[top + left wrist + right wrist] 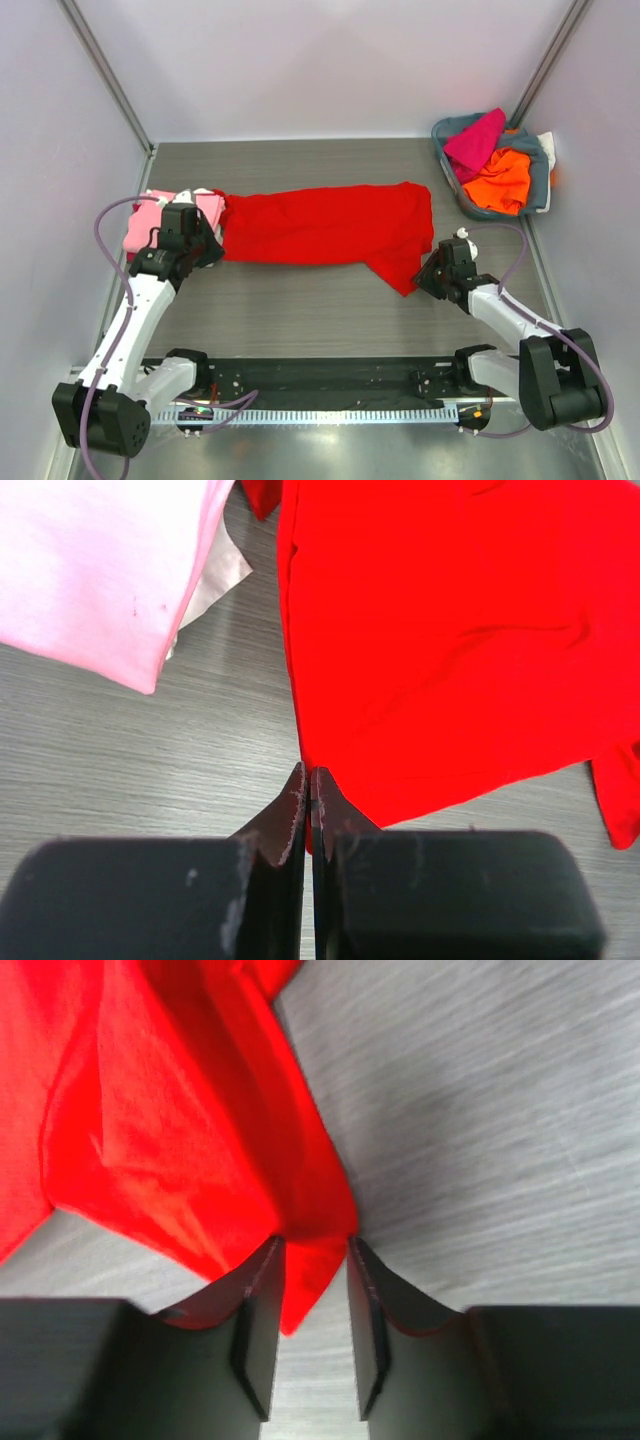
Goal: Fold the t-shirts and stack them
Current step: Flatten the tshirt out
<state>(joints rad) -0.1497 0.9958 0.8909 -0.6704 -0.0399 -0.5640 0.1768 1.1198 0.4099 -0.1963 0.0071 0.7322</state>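
Left end effector [308, 780] clenched on left hem of bright red cotton t-shirt [325, 225] spread mid-bench; right end effector [312, 1260] half-open, red corner between fingers; bare bench [300, 305] nearside

Bare table [330, 300] runs open across the lower middle of the overhead view; the red shirt [320, 225] spans the centre, pink stack [150, 215] mid-left, basket [490, 165] upper right (heaped with shirts).
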